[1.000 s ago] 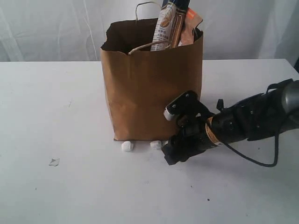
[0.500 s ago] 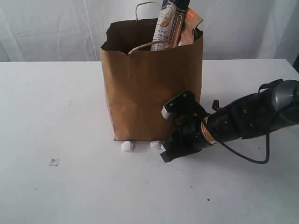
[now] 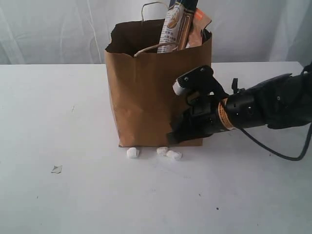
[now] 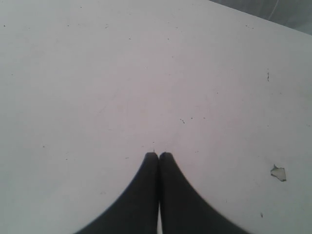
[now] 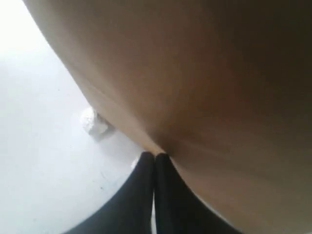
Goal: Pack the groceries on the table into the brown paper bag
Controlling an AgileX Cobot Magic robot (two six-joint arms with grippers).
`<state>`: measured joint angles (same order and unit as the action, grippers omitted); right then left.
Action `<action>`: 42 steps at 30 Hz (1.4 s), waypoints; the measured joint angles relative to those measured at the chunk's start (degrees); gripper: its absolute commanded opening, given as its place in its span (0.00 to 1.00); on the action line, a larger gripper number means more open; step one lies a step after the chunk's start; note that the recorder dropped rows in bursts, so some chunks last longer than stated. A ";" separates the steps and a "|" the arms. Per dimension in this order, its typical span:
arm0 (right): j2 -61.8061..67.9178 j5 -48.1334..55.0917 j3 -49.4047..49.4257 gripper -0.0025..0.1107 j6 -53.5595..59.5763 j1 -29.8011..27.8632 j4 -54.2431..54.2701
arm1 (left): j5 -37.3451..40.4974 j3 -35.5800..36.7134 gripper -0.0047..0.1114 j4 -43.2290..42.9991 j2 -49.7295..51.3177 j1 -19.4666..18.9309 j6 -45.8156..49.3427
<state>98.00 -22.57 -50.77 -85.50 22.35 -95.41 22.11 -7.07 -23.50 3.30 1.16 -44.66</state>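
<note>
White cloth hangs in soft folds behind a wide white table. The tabletop is plain and matte, marked with a few tiny dark specks. A small torn scrap of paper lies alone on it, well apart from everything else.

Near the middle stands the brown paper bag, upright with its mouth open. A long pasta packet and a kraft pouch with an orange label stick out of the top at the right-hand corner. Three small white lumps lie on the table just beside the foot of the bag.

The right gripper reaches in low from the right. Its dark tips are at the lower front of the bag, near the right corner. In the right wrist view its fingers are pressed together with no gap, at the bag's side, and nothing shows between them.

The left gripper appears only in its own wrist view. Its tips are closed tight over bare table and hold nothing, with the paper scrap off to one side.
</note>
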 measured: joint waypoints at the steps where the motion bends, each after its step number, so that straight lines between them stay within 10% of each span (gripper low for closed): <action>1: 0.00 -0.69 0.00 0.05 -0.11 0.00 -0.33 | 0.00 0.00 0.04 0.00 0.00 0.00 0.00; 8: 3.97 -9.34 0.00 0.44 -0.40 0.00 -3.98 | 0.00 0.00 0.04 0.00 0.00 0.00 0.00; 14: 7.06 -5.91 0.00 0.47 0.76 0.00 -4.24 | 0.00 0.00 0.04 0.00 0.00 0.00 0.00; 42: 13.24 -3.55 -2.76 0.02 1.00 0.00 -3.97 | 0.00 0.00 0.04 0.00 0.00 0.00 0.00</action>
<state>111.24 -26.11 -53.53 -84.50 22.35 -99.38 22.11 -7.07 -23.50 3.30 1.16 -44.66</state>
